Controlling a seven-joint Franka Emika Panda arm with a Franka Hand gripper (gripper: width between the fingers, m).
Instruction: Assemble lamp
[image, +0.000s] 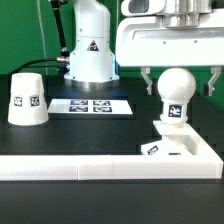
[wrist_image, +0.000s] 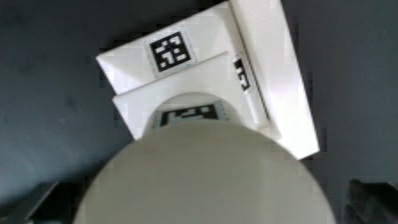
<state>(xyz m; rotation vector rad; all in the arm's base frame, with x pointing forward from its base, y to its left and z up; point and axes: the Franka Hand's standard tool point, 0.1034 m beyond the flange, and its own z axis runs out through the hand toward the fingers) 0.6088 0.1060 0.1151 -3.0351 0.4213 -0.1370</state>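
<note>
Filling the wrist view, the round bulb (wrist_image: 205, 175) stands upright on the flat square lamp base (wrist_image: 187, 60), with its tagged stem down on the base. Directly above the base hangs the gripper (image: 181, 86), jaws spread wide, with one of its fingers (image: 148, 80) on each side of the bulb's globe and a gap showing at both, so it holds nothing. Well apart from the base, toward the exterior view's left, sits the truncated-cone shade (image: 27, 98); the marker board (image: 90, 104) lies between shade and base, a little farther back
</note>
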